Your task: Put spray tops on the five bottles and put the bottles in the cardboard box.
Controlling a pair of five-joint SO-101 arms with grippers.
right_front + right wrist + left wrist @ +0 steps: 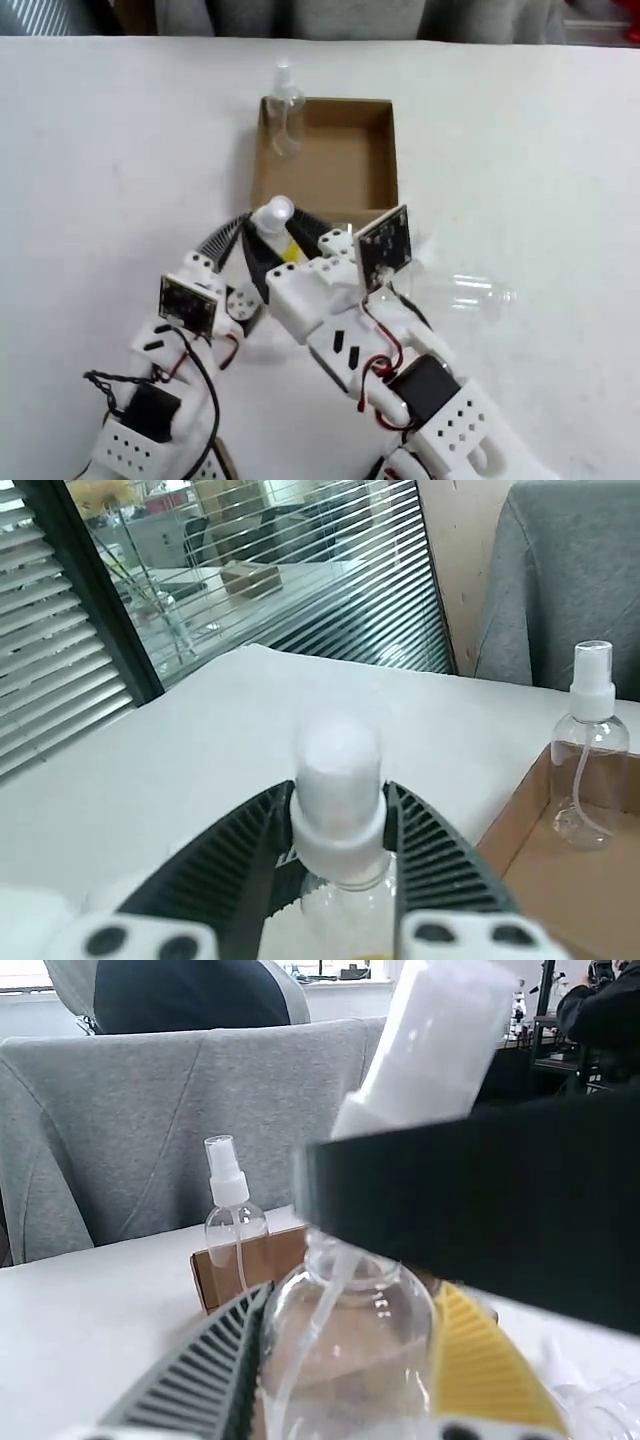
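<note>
Nearest: right gripper (pixel 340 802) pinching white spray top (pixel 338 760) | left gripper (pixel 350 1305) clamping clear bottle (pixel 350 1355) beneath

The desk (pixel 110 150) in front of me is plain white and runs wide to either side of my arms. An open brown box (pixel 384 150) sits flat on it, about the middle of its width and toward the far edge, with its open top facing up. To the right of the box and nearer to me, a clear bottle (pixel 480 295) lies on its side on the bare white surface, apart from the box.
</note>
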